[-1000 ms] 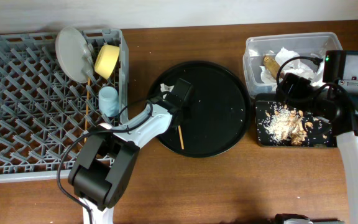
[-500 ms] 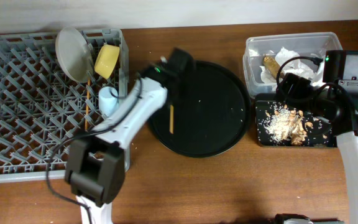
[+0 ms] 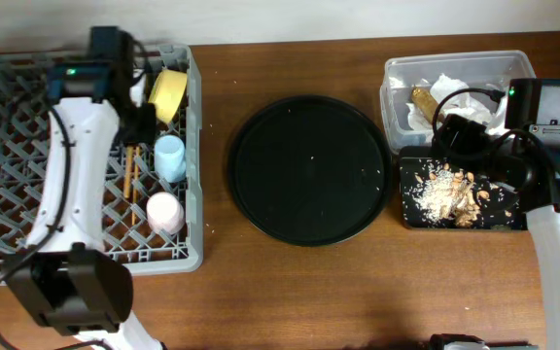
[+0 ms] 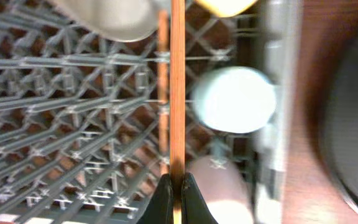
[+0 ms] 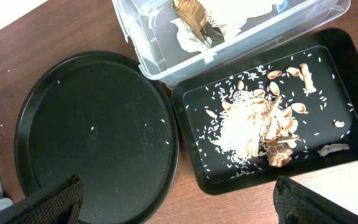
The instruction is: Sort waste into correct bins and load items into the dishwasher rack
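Observation:
My left gripper [image 3: 142, 131] is shut on a thin wooden chopstick [image 4: 178, 93] and holds it over the right side of the grey dishwasher rack [image 3: 27, 175]; its jaws show in the left wrist view [image 4: 178, 186]. A second chopstick [image 4: 163, 74] lies in the rack beside it. The rack also holds the yellow bowl [image 3: 168, 94], the light blue cup [image 3: 170, 157], the pink cup [image 3: 164, 212] and the grey-green plate [image 4: 114, 12], which my arm hides in the overhead view. My right gripper [image 5: 179, 211] is open and empty near the black rectangular tray [image 3: 411, 209].
The large round black tray [image 3: 309, 170] sits mid-table with a few crumbs. The clear tub [image 3: 397, 73] holds the white napkin [image 3: 455, 87] and brown wrapper [image 3: 424, 100]. The black rectangular tray holds tan food scraps [image 3: 445, 194] and rice.
My left arm has carried the chopstick from the round black tray leftward to over the rack. The pink cup now shows in the rack. The right arm has not moved.

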`<move>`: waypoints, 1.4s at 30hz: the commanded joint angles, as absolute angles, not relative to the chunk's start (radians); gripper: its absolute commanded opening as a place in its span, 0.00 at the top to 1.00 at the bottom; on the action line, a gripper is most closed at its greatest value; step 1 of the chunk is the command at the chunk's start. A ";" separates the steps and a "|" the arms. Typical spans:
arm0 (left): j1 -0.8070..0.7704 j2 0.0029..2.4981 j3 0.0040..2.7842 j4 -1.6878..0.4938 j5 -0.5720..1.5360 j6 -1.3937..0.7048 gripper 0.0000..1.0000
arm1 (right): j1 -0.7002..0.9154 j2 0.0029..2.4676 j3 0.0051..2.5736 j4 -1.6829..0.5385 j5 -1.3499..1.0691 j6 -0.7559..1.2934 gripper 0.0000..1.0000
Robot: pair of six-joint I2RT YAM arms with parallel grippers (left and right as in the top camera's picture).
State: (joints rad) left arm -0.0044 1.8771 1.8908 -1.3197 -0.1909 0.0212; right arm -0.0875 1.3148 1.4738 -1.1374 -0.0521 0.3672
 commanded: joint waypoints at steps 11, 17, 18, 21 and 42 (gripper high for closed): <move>0.096 1.866 1.650 -1.103 -0.265 0.084 0.73 | -0.092 1.316 1.483 -1.137 -0.040 0.372 0.02; 0.094 1.864 1.673 -1.104 -0.242 0.083 0.01 | -0.092 1.316 1.483 -1.137 -0.040 0.372 0.02; 0.094 1.858 1.694 -1.111 -0.199 0.083 0.01 | -0.092 1.316 1.483 -1.137 -0.040 0.372 0.02; 0.094 1.808 1.777 -1.127 -0.043 0.083 0.01 | -0.092 1.316 1.483 -1.137 -0.040 0.372 0.01; 0.094 1.586 1.874 -0.966 0.397 0.077 0.01 | -0.092 1.316 1.483 -1.138 -0.040 0.372 0.02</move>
